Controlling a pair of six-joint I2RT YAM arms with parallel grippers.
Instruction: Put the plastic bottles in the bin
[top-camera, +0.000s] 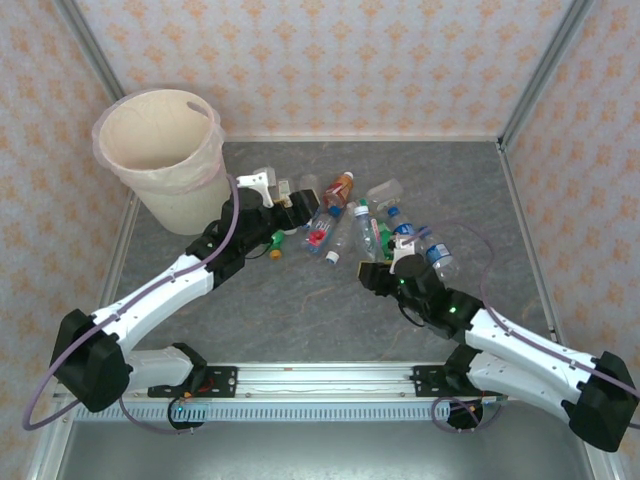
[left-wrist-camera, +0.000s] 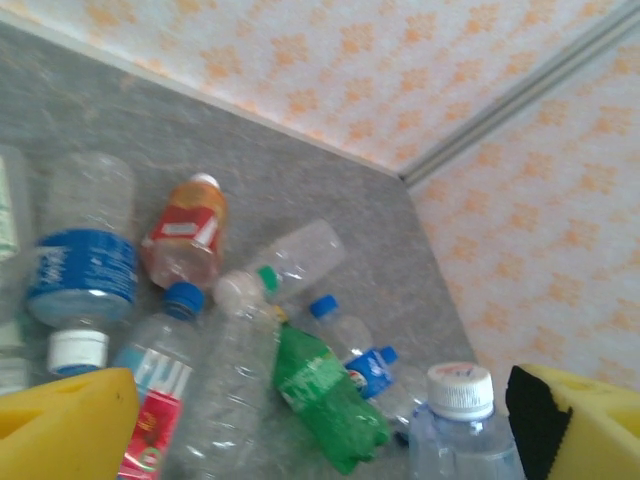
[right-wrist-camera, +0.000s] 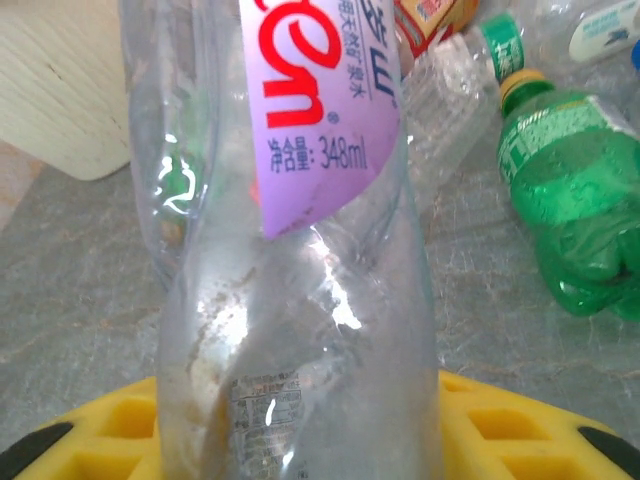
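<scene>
**Bin.** The bin (top-camera: 175, 205) is standing at the far left corner of the table (top-camera: 300, 320), well apart from the heap of bottles (top-camera: 350, 215) lying at the middle of the far side. Its mouth is facing up and is much wider than any bottle, so a release above the rim is judged sufficient.

**Bottles: handling.** The bottles are looking empty and thin-walled. By judgement, each one is behaving as a light, springy, slippery item. It is likely to dent under pressure and roll when nudged. The mid-body, taken across the round section, is offering the broadest hold. The cap end is stiffer but narrow.

**Right claw.** The right claw (right-wrist-camera: 300, 435) is clenching a clear bottle (right-wrist-camera: 300, 300) with a purple label. The yellow pads (right-wrist-camera: 520, 430) are pressing on both sides of the lower body, and the wall is creasing between them. The bottle is pointing away from the claw, with a green bottle (right-wrist-camera: 570, 200) lying on the table near it. The clear bottle is lifted off the table.

**Left claw.** The left claw (left-wrist-camera: 315, 410) is hanging over the left side of the heap, on the bin's side, with its jaws spread wide and nothing grasped. A white-capped bottle (left-wrist-camera: 455, 430) is sitting between the fingers (left-wrist-camera: 60, 425), closer to the black-edged one. No contact is showing. An orange bottle (left-wrist-camera: 185, 235) is lying further off in the heap.
</scene>
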